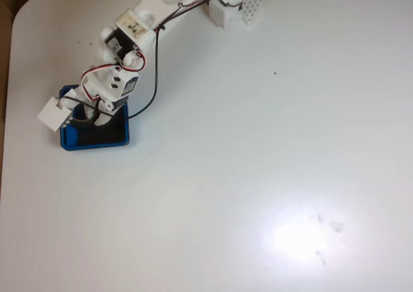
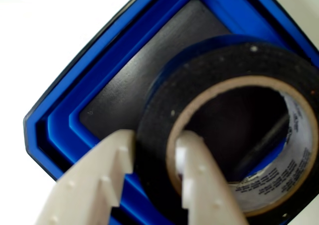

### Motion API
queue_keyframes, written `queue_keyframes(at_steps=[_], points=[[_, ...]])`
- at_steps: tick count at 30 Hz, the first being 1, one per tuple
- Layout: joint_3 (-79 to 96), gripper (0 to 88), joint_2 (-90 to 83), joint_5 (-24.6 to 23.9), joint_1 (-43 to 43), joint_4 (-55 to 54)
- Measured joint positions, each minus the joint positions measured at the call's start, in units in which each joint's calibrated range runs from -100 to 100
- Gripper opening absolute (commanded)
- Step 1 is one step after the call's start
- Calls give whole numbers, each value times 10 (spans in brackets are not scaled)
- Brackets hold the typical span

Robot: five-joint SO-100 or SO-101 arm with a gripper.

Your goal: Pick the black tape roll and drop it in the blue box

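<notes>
my gripper [image 2: 152, 153] pinches the tape roll's [image 2: 164, 105] wall above the box [image 2: 55, 120]; released off-centre, toward nine o'clock, it could catch the rim.

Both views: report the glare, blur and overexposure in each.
Fixed view: a bright glare patch on the glossy white table at lower right, image mildly soft. Wrist view: the black tape roll with tan cardboard core and white plastic end effector are blurred from closeness; the table beyond the bright-blue square tray is blown out white.
</notes>
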Motion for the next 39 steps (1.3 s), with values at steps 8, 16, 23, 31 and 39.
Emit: queue_keyframes(at_steps=[8, 16, 23, 31, 39], points=[[6, 162, -1, 0, 20, 0], [205, 166, -181, 1, 21, -6], [479, 166, -481, -2, -7, -29], [820, 166, -805, -2, -10, -158], [1053, 171, -1017, 3, -11, -285]])
